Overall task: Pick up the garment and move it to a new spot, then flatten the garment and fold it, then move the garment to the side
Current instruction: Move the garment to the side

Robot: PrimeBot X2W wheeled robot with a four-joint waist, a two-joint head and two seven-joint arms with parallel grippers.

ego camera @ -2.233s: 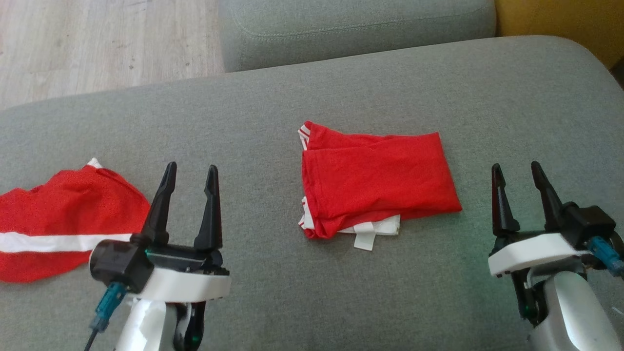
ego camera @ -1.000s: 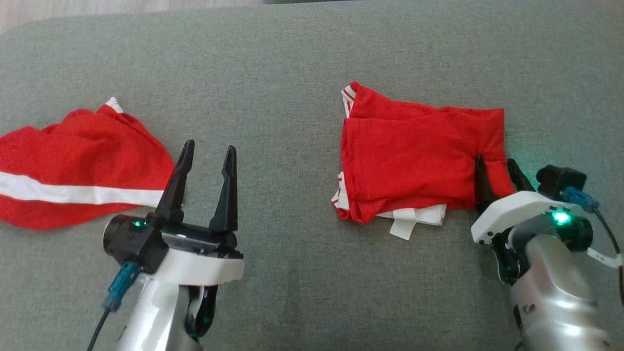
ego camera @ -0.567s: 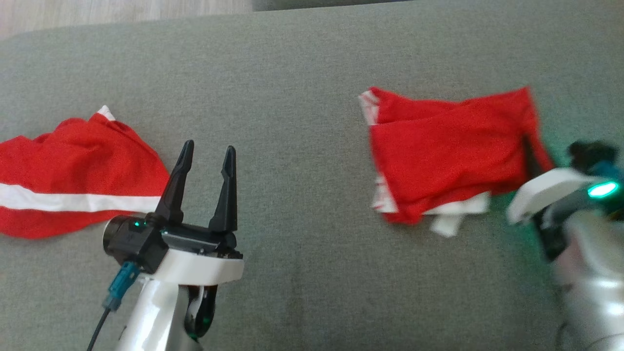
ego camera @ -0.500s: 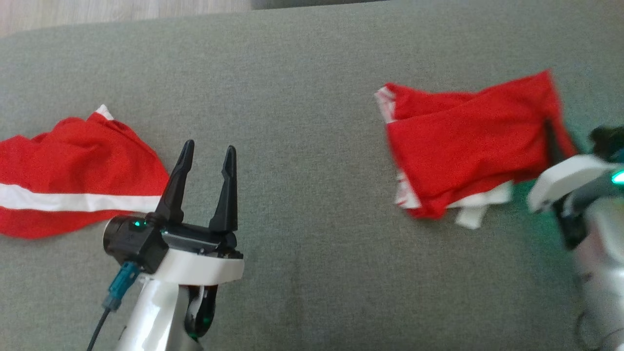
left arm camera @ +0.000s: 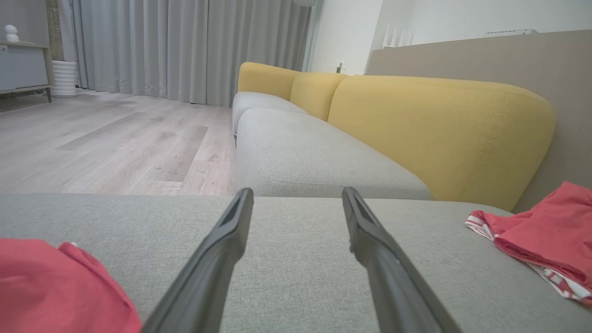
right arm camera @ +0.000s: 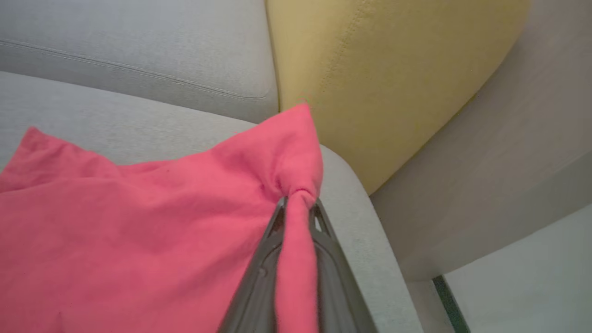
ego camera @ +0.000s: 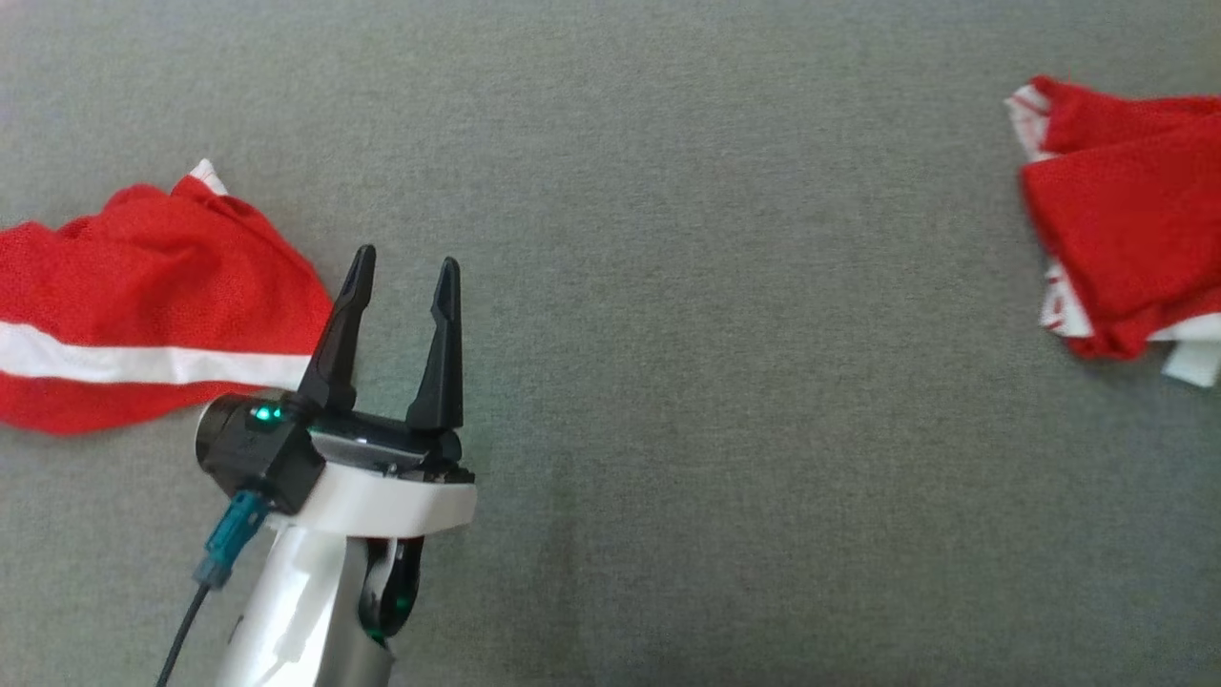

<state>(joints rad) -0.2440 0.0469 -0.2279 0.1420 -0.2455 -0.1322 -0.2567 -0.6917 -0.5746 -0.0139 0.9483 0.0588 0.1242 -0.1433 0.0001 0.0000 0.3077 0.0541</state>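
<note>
The garment (ego camera: 1126,210) is running off the head view's right edge. The striped cloth (ego camera: 124,286) is spilling past the left edge, and the left gripper (ego camera: 406,260) is covering a bit of its hem. In the right wrist view a pinched fold is hiding the gap between the fingers of the right gripper (right arm camera: 299,203), and the garment is running off the left and bottom edges. A white thing (left arm camera: 11,32) on the cabinet (left arm camera: 23,64) is showing too small to tell.
</note>
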